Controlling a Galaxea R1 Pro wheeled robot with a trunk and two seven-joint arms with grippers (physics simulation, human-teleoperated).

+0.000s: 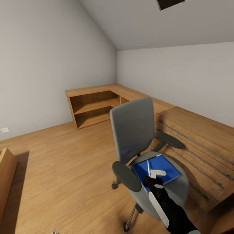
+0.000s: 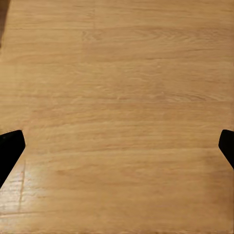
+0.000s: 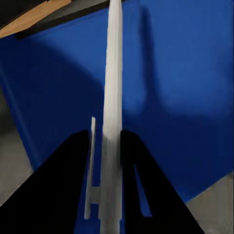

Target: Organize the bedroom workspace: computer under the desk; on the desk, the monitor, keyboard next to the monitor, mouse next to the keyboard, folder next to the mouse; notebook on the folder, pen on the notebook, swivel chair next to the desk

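Right pincer: black fingers closed narrow on the pen, one each side of the barrel. The clip shows beside the barrel between the fingers. Pen runs straight out ahead of the pincer over the folder.

In the head view the right pincer sits over the folder, near its front edge, arm coming in from the lower right. A white pen lies thin across the blue. A white blocky piece just beside the pincer tip could be the pen clip or part of the pincer; too small to tell. Can't tell whether the pen is lifted off the folder or touching it.

Folder lies flat on the chair seat, covering most of the middle, tilted corner-on to the backrest. Grey seat shows around its edges. Chair backrest upright, black armrests either side, castor base on the wood floor.

Chair stands just beside a wooden dresser with long metal handles, to its right. Behind it a low L-shaped wooden shelf unit runs along the corner walls. Sloped ceiling above. Edge of another wooden piece at the left of the view.

Left pincer: fingers spread wide, only the black tips at the frame edges, nothing between them, bare floor below.
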